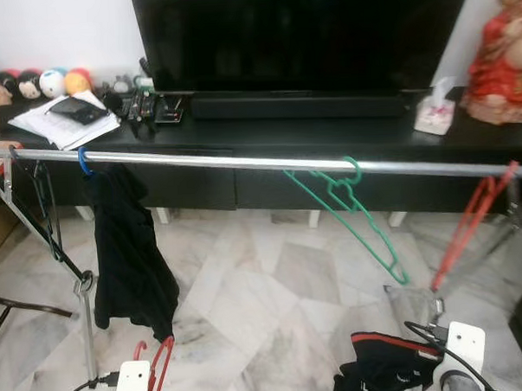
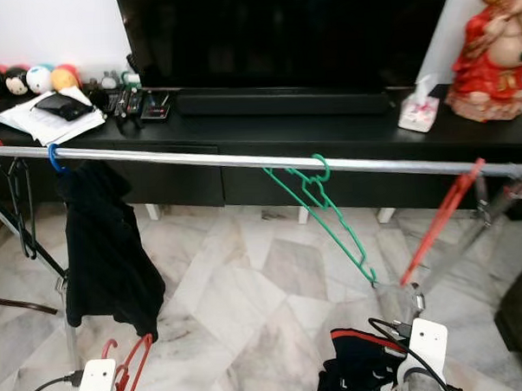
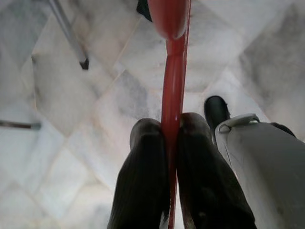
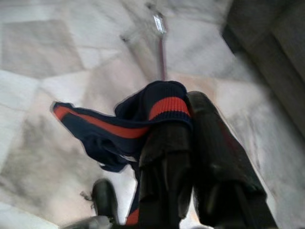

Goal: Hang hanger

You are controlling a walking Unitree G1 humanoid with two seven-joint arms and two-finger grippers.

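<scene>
Nearest, low at the bottom of the head views: left gripper (image 3: 171, 138), fingers (image 3: 143, 162) pinching the shaft of a red hanger (image 1: 160, 360), hook end curling upward beside the wrist. Right gripper (image 4: 183, 143), also low, fingers closed on a bunched dark garment with red stripes (image 4: 119, 129), hanging just above the marble floor (image 1: 274, 299).

Farther out, crossing the whole scene: silver rail (image 1: 242, 163) of a drying rack. Near its left end, a black garment (image 1: 125, 253) draped from a blue hanger (image 1: 84, 162). Past the middle, a green hanger (image 1: 353, 213), hooked on but tilted steeply down to the right. Near the right end, another red hanger (image 1: 470, 225) hanging from the rail.

Beyond the rail: black TV console (image 1: 328, 136) with papers (image 1: 67, 122) at its left end, a tissue pack (image 1: 435, 114) and a red figurine (image 1: 502, 55) at its right end, TV (image 1: 306, 38) behind.

Judged step: holding the red hanger low, yet to be raised toward the rail. To do well: lift with hook uppermost, aim for the bare stretch between the black garment and the green hanger, carry the hook over the rail from the near side, lower until seated, only then spread the fingers. Worth keeping the pinch firm on the thin shaft, which could swivel, and the striped garment away from the rack's legs.
</scene>
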